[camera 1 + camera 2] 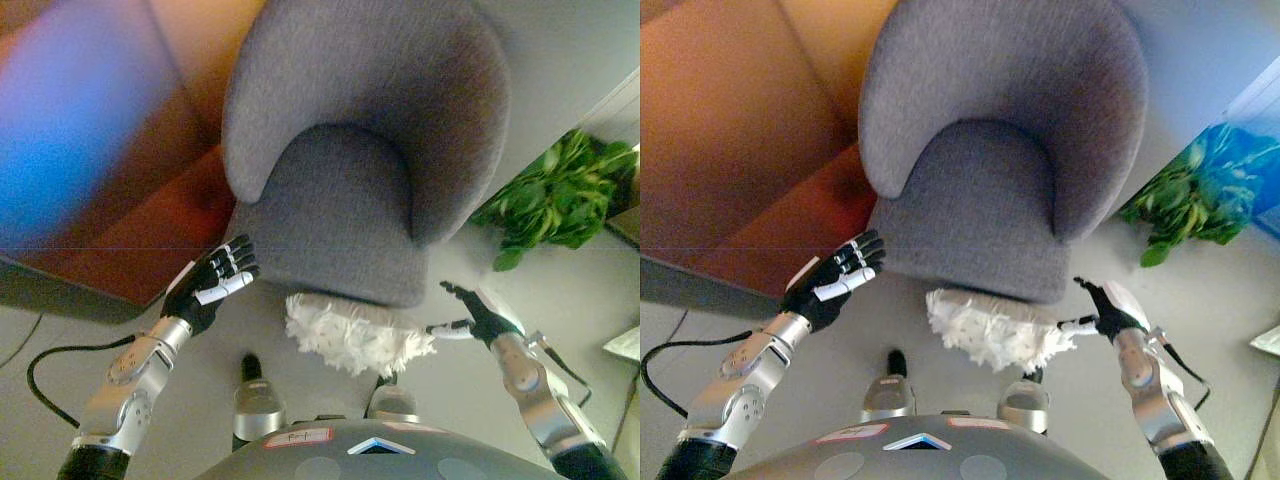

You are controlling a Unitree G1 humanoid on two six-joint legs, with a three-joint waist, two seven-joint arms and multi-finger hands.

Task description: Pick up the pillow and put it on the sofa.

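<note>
Nearest, low in the frame's centre, the white shaggy fur pillow (355,333) lies on the pale grey floor (590,290), its far edge touching or tucked just under the front of the seat. Either side of it, the left hand (212,283) shows at lower left with its fingers straight and spread, holding nothing, lifted level with the seat's front corner and apart from the pillow. The right hand (478,313) shows at lower right, fingers open and loosely extended, empty too, one white-tipped finger reaching toward the pillow's right end, just beside it. Beyond, filling the upper centre, stands the grey fabric tub-shaped sofa chair (365,130), seat free. At right is a leafy green plant (555,195); at upper left a brown-orange flat surface (750,130), which I cannot identify.

Judging from this, the step in hand is the approach before the pick-up: the pillow is not yet grasped. Next, both hands would need to come down and inward to clamp its two ends, then lift it up and forward onto the seat.
</note>
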